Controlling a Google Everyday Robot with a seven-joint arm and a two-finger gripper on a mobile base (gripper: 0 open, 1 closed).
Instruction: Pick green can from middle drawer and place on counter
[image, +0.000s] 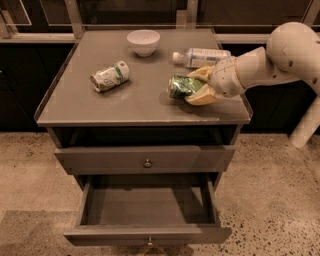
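gripper (193, 87) above right front of counter (135, 102), jaws opening around green can (177, 86) | can on its side, low over counter, contact unclear | middle drawer (145, 235) below counter, open | pale can (109, 76) counter left | bowl (143, 42), bottle (202, 56) counter back

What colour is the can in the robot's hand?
Dark green; camera view shows the green can in the hand over the counter.

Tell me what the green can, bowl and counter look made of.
The green can looks like thin glossy metal: glints, dents. The gripper is opening around it at the right of the counter, which looks matte grey, perhaps painted wood or laminate. The bowl seems glazed ceramic, smooth white, though plastic is possible.
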